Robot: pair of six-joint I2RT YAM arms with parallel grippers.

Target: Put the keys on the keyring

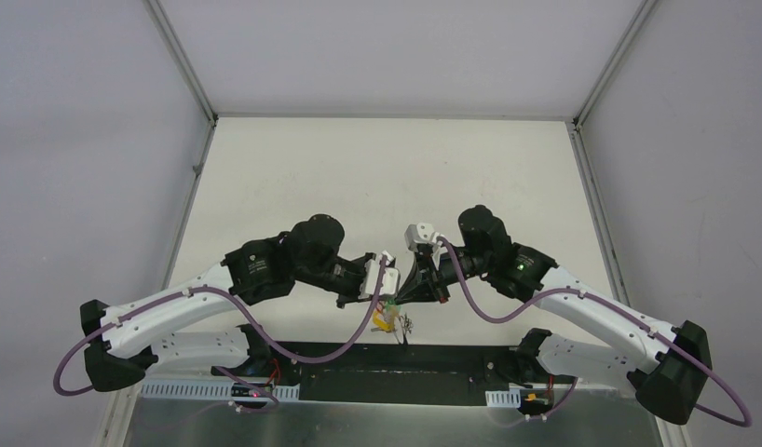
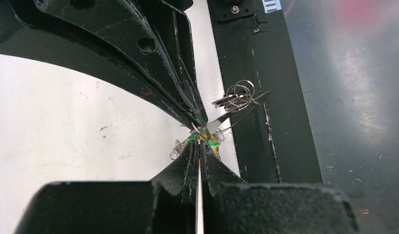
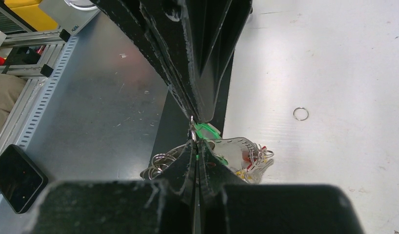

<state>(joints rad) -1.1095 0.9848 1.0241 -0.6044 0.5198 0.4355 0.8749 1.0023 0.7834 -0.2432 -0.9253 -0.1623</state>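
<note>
Both grippers meet tip to tip well above the table's near edge, above a bundle of keys (image 1: pixel 387 321). My left gripper (image 2: pixel 200 140) is shut, with the green cap of a key (image 2: pixel 191 138) showing on both sides of its tips. My right gripper (image 3: pixel 193 141) is shut too, and a thin wire of the keyring (image 3: pixel 191 126) rises from its tips. A green-capped key (image 3: pixel 208 130) hangs just right of that wire. Red- and yellow-capped keys (image 3: pixel 246 161) lie bunched beneath. How the key and ring interlock is hidden by the fingers.
A cluster of small split rings (image 2: pixel 239 96) lies over the black strip (image 2: pixel 266 146) at the table's near edge. One loose small ring (image 3: pixel 300 113) sits on the white table. A dark phone (image 3: pixel 14 178) rests on the metal shelf below.
</note>
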